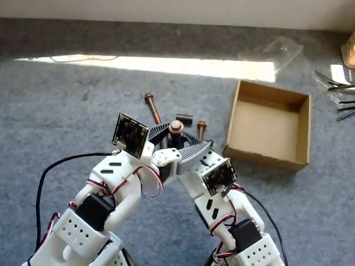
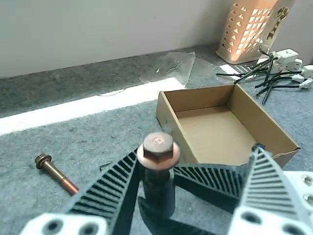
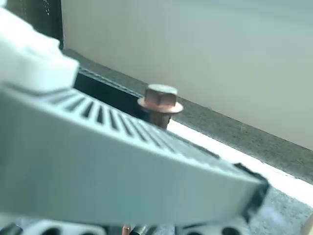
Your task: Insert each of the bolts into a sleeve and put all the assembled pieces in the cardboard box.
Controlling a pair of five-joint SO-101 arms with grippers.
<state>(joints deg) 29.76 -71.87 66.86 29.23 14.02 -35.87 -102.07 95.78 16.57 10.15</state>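
- The bolt (image 2: 157, 147) stands head-up in its sleeve (image 2: 159, 188), right where the left claw (image 1: 172, 136) and right claw (image 1: 191, 147) meet. The box (image 2: 168, 113) sits near, off to one side and not under the piece.
- The main risk, as I see it, is tilt. Nothing seems to pinch the bolt itself, so if the piece tips on the way to the box, the bolt may slide back out of the sleeve.
- Both claws crowd one spot (hardly any room between them). A swing toward the box could knock one against the other and jar the piece loose.
- A low carry might catch the box's near wall and shove the box along the surface (image 2: 98, 127) instead of clearing it.
- A loose bolt (image 2: 55, 170) lies flat on the side away from the box. A second bolt (image 1: 201, 128) and a spare sleeve (image 1: 184, 118) sit just beyond the claws, close enough for a careless sweep to scatter them.
- Left claw: wide open at the sleeve, its black ribbed fingers (image 2: 115, 188) spread apart just under the bolt head.
- Right claw: hard up against the same piece, and closed on it.
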